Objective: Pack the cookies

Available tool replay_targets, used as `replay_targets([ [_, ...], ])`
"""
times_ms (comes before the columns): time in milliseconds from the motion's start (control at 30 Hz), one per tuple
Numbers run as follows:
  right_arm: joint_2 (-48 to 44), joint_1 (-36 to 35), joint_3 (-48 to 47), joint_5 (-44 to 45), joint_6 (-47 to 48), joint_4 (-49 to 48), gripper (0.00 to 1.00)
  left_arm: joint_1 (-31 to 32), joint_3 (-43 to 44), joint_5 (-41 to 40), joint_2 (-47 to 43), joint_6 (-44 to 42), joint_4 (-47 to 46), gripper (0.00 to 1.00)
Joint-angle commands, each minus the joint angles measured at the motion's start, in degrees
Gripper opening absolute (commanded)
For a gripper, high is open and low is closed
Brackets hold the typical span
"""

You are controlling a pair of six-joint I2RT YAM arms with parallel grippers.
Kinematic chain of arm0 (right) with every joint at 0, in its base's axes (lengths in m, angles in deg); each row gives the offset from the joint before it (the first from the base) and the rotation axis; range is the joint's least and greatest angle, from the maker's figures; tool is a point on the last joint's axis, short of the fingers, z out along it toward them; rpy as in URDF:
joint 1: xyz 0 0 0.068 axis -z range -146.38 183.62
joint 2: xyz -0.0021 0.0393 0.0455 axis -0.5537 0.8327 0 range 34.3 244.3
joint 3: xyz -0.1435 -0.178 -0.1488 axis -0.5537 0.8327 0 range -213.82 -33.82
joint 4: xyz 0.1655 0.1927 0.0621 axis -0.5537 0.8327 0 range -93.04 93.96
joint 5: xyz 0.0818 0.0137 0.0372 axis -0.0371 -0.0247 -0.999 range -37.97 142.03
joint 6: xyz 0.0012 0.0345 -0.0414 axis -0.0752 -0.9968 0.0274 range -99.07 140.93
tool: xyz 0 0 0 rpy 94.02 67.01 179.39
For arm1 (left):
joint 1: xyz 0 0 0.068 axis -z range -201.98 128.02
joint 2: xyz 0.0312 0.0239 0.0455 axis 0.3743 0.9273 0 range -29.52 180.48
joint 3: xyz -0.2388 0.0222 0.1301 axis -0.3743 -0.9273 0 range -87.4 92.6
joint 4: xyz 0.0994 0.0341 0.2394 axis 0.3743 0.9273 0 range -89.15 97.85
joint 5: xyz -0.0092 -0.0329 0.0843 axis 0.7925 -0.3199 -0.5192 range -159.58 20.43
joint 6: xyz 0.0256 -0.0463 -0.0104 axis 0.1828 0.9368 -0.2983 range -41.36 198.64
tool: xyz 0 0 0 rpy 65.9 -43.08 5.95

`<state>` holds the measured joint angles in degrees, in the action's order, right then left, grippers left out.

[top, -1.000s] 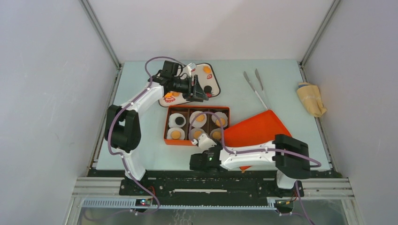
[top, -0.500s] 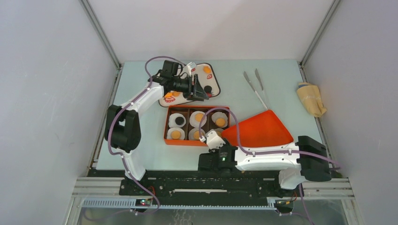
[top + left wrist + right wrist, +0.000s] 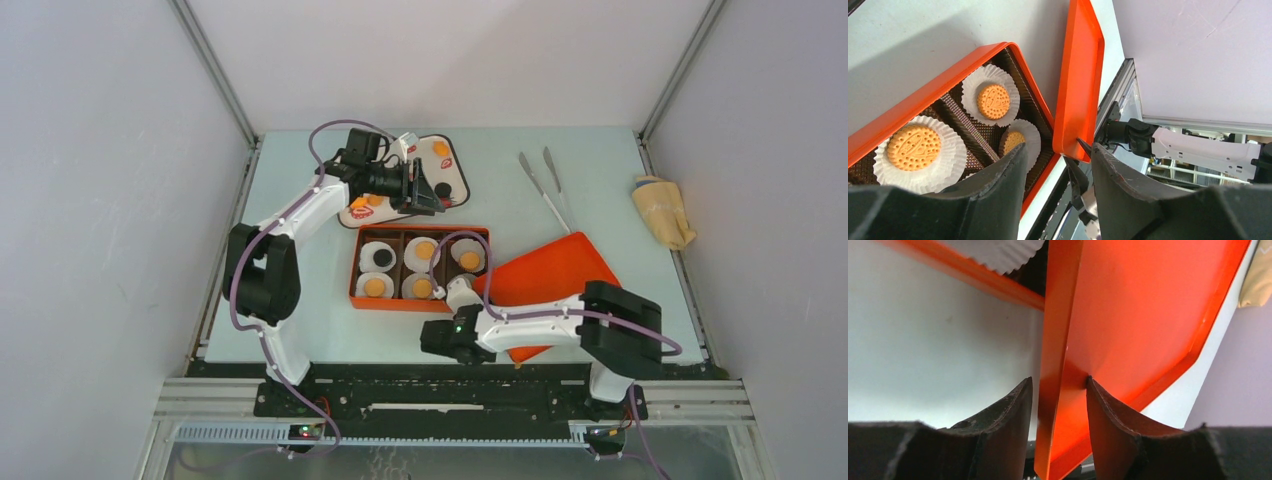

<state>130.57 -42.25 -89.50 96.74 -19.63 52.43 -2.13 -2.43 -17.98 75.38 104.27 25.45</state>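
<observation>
Right fingers (image 3: 1113, 430) moved rightward, orange lid (image 3: 550, 280) swung toward the near edge

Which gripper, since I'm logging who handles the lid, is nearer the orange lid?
Right. The right gripper grips the orange lid at its near corner; the left gripper hangs over the strawberry-print tray, beyond the box.

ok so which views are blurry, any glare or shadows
left wrist: cookies sharp, left tool's fingers up front soft, a shadow on the table; right wrist: right tool's fingers blurred and dark, sheen on the orange lid; top view: even light, sharp
</observation>
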Motion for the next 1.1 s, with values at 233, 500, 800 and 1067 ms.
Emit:
replay_targets([
  [233,15.2,2.88,-10.71,11.95,-25.33,25.27,0.0,0.01,-0.07,2.11,-3.15,0.75,-1.72,0.54],
  [500,18.82,0.28,-16.12,13.91,-32.42,36.32,0.0,0.01,0.13,2.33,-3.59,0.69,-1.89,0.54],
  [800,8.05,-2.43,-18.14,16.46,-27.74,36.61,0.0,-0.62,5.48,3.98,-1.35,1.23,-0.91,0.55],
  [1067,11.92,-6.66,-28.04,21.95,-17.91,36.56,0.0,-1.44,5.96,14.09,-1.3,5.08,-8.21,0.59],
])
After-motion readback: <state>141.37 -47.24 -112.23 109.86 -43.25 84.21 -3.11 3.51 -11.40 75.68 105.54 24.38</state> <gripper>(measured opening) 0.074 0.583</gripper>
